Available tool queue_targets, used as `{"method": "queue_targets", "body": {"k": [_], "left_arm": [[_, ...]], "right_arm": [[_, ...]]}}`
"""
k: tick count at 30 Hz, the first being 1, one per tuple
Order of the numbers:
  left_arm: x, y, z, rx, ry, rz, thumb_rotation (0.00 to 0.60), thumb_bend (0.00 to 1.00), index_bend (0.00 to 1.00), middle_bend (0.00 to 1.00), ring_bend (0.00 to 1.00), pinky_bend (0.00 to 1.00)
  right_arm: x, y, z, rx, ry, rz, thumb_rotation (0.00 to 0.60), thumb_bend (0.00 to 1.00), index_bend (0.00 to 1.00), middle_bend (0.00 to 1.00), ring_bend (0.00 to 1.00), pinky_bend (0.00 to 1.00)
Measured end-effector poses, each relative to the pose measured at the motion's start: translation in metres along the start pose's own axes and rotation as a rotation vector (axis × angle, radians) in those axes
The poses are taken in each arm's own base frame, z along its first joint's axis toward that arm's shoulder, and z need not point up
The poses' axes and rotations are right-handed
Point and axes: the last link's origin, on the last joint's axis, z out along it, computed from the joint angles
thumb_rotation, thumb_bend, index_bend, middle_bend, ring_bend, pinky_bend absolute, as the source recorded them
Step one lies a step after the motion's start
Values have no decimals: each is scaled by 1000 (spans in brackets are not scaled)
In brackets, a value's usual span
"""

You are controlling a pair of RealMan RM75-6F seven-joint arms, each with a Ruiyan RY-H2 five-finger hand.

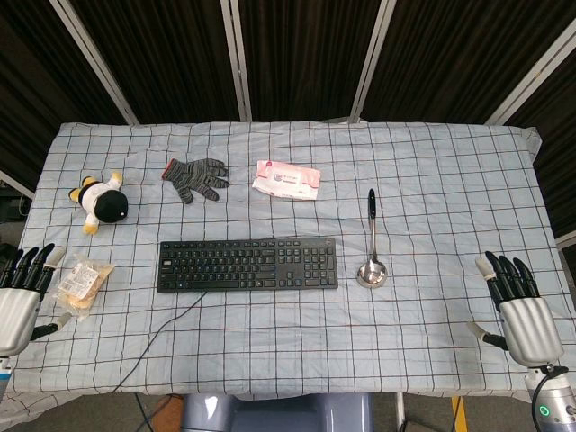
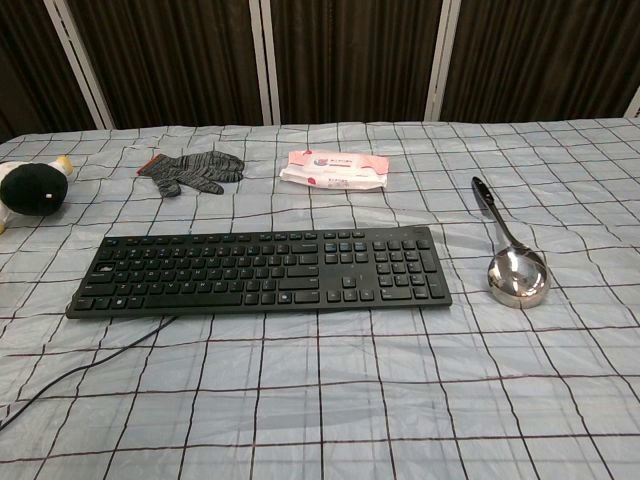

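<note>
My left hand (image 1: 20, 297) hovers at the table's left edge, fingers straight and apart, holding nothing; a clear snack bag (image 1: 81, 281) lies just right of it. At the right edge, my right hand (image 1: 520, 308) is likewise spread and holds nothing, with the metal ladle (image 1: 371, 256) (image 2: 510, 255) some way to its left. A black keyboard (image 1: 247, 264) (image 2: 262, 271) sits in the middle, its cable trailing off the front edge. Neither hand shows in the chest view.
A black-and-white plush toy (image 1: 101, 202) (image 2: 30, 188) lies at the far left. A grey knit glove (image 1: 196, 178) (image 2: 188, 171) and a pink-and-white wipes packet (image 1: 286, 180) (image 2: 334, 169) rest behind the keyboard. A checked cloth (image 1: 450, 180) covers the table.
</note>
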Motion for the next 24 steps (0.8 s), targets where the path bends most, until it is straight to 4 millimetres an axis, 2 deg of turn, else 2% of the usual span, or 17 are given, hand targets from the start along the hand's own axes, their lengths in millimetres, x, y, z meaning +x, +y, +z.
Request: {"method": "queue_targets", "body": {"k": [24], "left_arm": [[-1,2,1,-5,-21,13,600,0,0,0,0,0]], "right_arm": [[-1,1,-1,-16,-18,-8,600,41,0,0,0,0]]}}
